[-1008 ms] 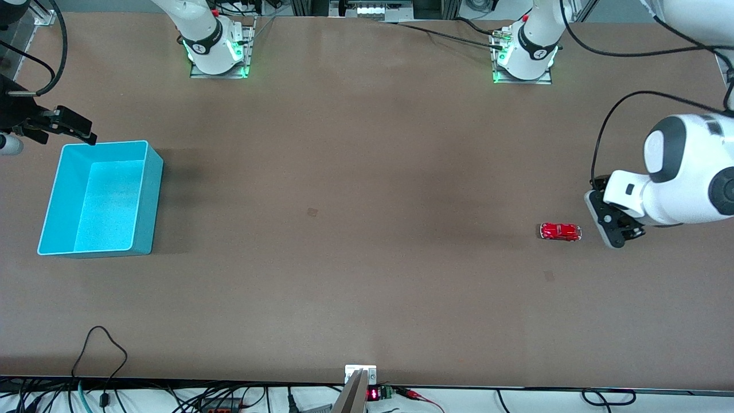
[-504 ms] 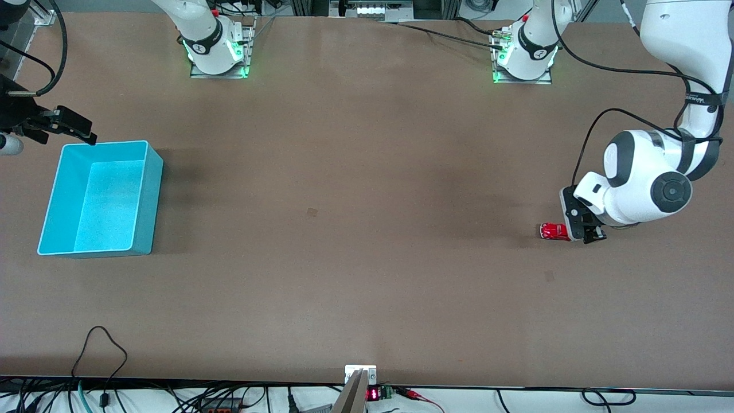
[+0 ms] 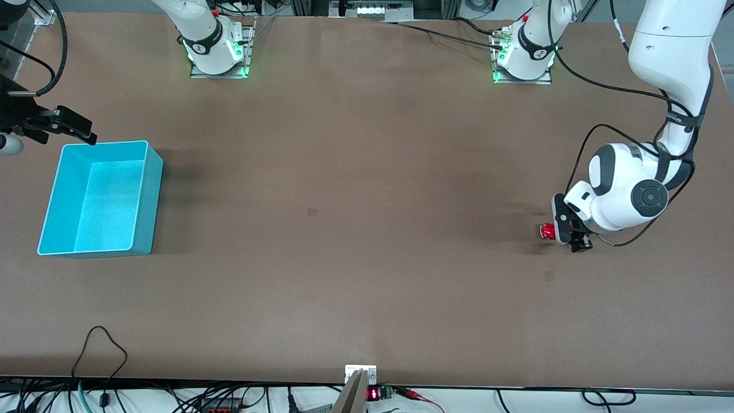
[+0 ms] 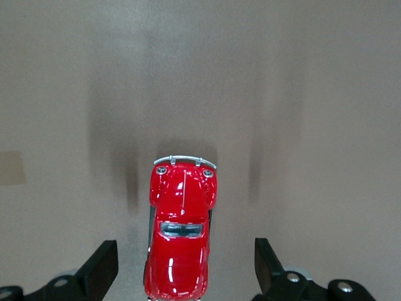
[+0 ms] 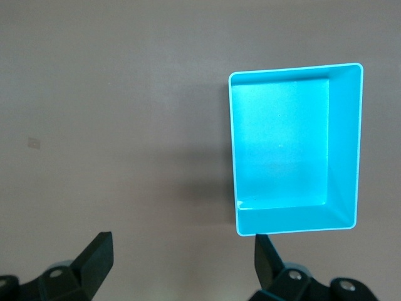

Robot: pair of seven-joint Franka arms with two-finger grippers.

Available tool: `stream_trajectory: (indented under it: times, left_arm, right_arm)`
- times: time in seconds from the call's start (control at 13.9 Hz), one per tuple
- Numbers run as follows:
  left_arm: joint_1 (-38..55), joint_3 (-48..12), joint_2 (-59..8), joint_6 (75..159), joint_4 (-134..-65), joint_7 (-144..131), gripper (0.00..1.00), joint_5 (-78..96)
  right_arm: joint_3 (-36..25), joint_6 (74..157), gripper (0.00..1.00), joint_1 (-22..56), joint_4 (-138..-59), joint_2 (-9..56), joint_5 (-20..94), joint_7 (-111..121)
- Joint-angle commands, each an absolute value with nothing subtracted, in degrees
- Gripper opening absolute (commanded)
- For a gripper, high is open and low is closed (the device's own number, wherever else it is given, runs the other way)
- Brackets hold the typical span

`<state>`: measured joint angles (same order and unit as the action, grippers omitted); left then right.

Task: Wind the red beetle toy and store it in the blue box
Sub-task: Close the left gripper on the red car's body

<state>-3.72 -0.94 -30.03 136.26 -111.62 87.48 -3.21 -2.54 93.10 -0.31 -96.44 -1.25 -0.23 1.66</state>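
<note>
The red beetle toy (image 3: 547, 231) stands on the table toward the left arm's end, mostly hidden under my left gripper (image 3: 571, 232). In the left wrist view the toy (image 4: 180, 232) lies lengthwise between the open fingers (image 4: 103, 266), with gaps on both sides. My left gripper (image 4: 186, 268) touches nothing. The blue box (image 3: 147, 201) stands empty at the right arm's end. My right gripper (image 3: 73, 127) waits open and empty just off the box's corner farthest from the front camera. In the right wrist view (image 5: 182, 260) the box (image 5: 344, 144) shows from above.
A small metal bracket with a red display (image 3: 361, 383) sits at the table's edge nearest the front camera, with cables (image 3: 100, 350) along that edge. The arm bases (image 3: 218, 54) stand on the table's farthest edge.
My left gripper has moved from beside the toy to over it, and now covers most of it. The toy, the box and the right arm have not moved.
</note>
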Motion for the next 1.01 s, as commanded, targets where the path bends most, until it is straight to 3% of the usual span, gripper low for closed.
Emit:
stream_trajectory:
  times: [0.0,0.14,0.22,0.79,0.94]
  left_arm:
    - [-4.1,-1.1,-29.4,137.2,-112.2,90.7,0.66,-4.0]
    - [-4.0,-1.1,-29.6,138.2,-112.2,91.5,0.46,-4.0]
    - [-4.1,-1.1,-29.8,138.6,-112.2,91.8,0.41,-4.0]
    - [-4.1,-1.1,-30.9,139.7,-112.3,91.8,0.46,-4.0]
    - [-4.1,-1.1,-30.9,139.7,-112.3,92.5,0.39,-4.0]
  right_arm:
    - [-2.6,92.2,1.0,-0.4,-95.6,-1.2,0.4,2.3]
    - [-2.6,92.2,1.0,-0.4,-95.6,-1.2,0.4,2.3]
    - [-2.6,92.2,1.0,-0.4,-95.6,-1.1,0.4,2.3]
    - [-2.6,92.3,1.0,-0.4,-95.6,-1.1,0.4,2.3]
    - [-2.6,92.2,1.0,-0.4,-95.6,-1.1,0.4,2.3]
